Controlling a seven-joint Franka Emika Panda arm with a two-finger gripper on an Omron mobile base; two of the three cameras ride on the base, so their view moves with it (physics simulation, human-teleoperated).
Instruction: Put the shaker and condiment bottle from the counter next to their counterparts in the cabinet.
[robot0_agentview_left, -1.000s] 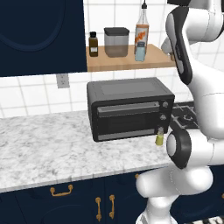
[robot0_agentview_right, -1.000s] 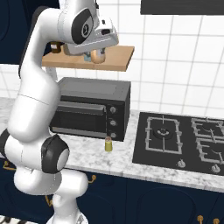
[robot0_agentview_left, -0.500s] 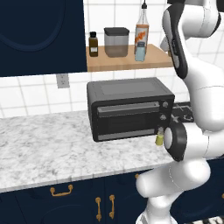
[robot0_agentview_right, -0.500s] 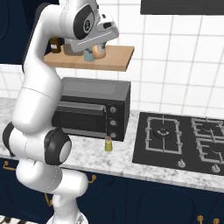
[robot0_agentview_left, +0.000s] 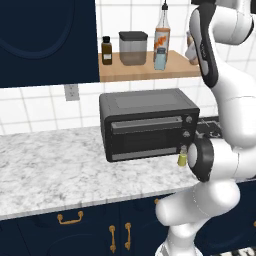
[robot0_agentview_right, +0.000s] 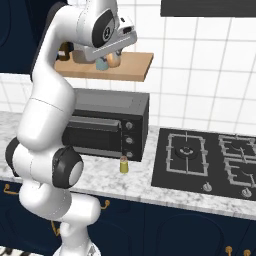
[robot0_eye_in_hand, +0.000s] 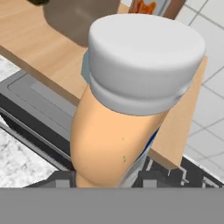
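Pinching the shaker (robot0_eye_in_hand: 131, 96) tight up by the shelf board (robot0_agentview_left: 145, 72), the gripper (robot0_agentview_right: 111, 57) holds it near the blue shaker (robot0_agentview_left: 160, 58), while the condiment bottle (robot0_agentview_right: 124, 165) waits on the counter (robot0_agentview_left: 55, 170).

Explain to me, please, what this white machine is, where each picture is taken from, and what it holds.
It is a white robot arm in a rendered kitchen. Two pictures come from cameras behind it, left and right; the third looks along its gripper. The gripper is shut on a tan shaker with a white cap, held at the wooden shelf. That shelf carries a pale blue shaker and a tall clear bottle. A small yellow-green bottle stands on the counter beside the black toaster oven.
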